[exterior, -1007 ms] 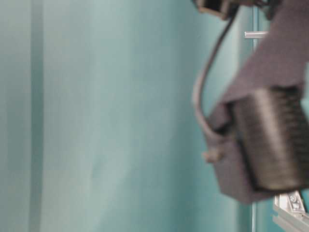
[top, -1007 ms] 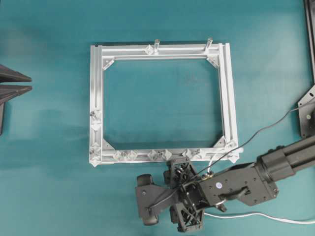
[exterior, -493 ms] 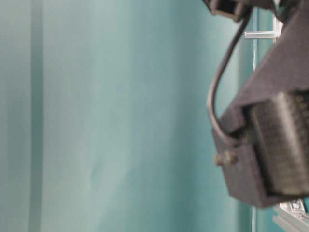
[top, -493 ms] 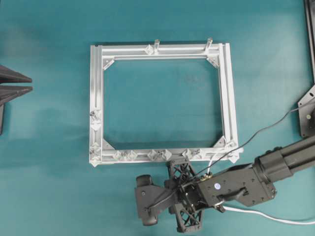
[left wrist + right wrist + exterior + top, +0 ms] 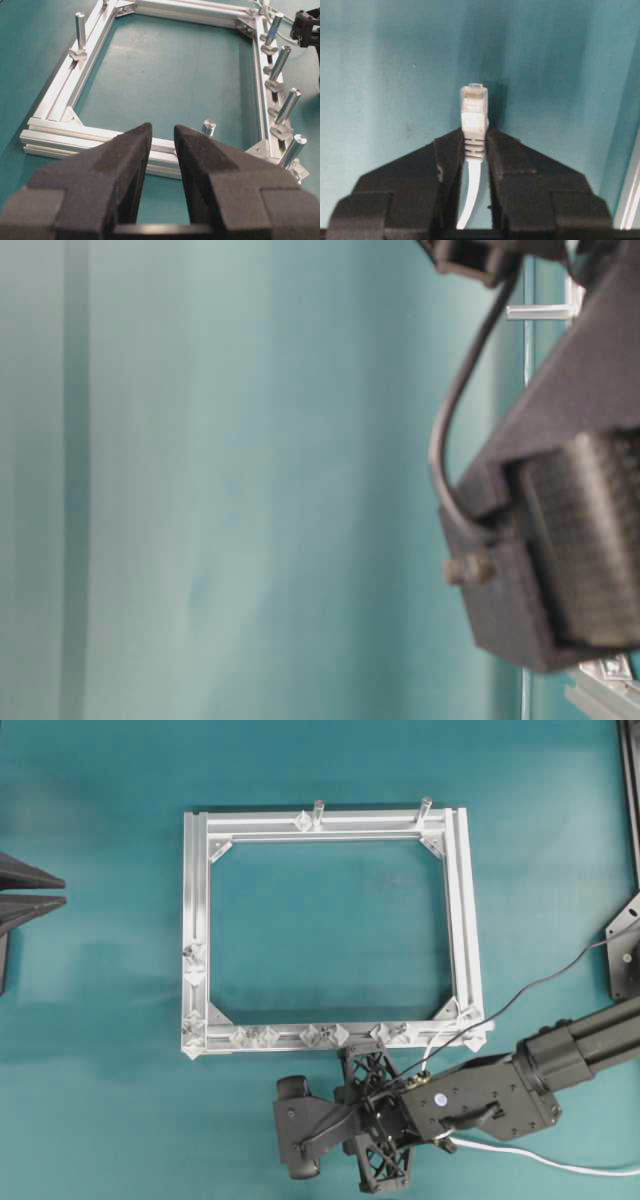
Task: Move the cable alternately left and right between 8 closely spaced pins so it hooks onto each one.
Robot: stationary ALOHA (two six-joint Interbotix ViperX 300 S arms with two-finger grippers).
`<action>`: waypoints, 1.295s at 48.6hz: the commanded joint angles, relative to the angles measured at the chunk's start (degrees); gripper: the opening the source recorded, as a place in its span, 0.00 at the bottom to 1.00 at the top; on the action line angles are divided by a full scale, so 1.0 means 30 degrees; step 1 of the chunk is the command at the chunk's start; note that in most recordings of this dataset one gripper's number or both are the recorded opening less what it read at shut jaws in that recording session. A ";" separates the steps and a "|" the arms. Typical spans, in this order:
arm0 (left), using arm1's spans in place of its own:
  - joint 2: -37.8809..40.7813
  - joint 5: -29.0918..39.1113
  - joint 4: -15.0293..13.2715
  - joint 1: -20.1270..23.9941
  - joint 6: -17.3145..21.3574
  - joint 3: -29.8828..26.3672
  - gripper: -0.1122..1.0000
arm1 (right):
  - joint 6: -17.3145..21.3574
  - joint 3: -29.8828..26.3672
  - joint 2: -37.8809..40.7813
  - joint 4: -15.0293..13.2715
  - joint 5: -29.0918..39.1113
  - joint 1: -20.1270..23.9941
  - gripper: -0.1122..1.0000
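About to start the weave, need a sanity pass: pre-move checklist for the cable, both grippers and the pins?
1. Right gripper shut on the cable: ok, jaws pinch the strain relief just behind the plug.
2. Plug clear of the jaws: ok, it sticks out past the fingertips.
3. Cable hooked on any of the pins: not ok, none threaded yet.
4. Left gripper open and empty: ok.
5. Cable slack behind the right gripper: ok, it trails loose on the table toward the right edge.
6. Frame fixed to the table: cannot tell.
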 commanded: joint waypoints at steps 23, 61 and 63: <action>0.0322 -0.0029 0.0029 0.0000 -0.0176 -0.0146 0.38 | 0.5977 0.0029 -0.2314 -0.0352 0.2461 0.0352 0.24; 0.0293 -0.0059 0.0059 0.0000 -0.0176 -0.0029 0.38 | 2.0830 0.3105 -0.5361 -0.3955 0.4570 0.2139 0.24; 0.0293 -0.0059 0.0059 0.0000 -0.0176 0.0029 0.38 | 2.1563 0.3193 -0.5449 -0.4014 0.4600 0.2139 0.24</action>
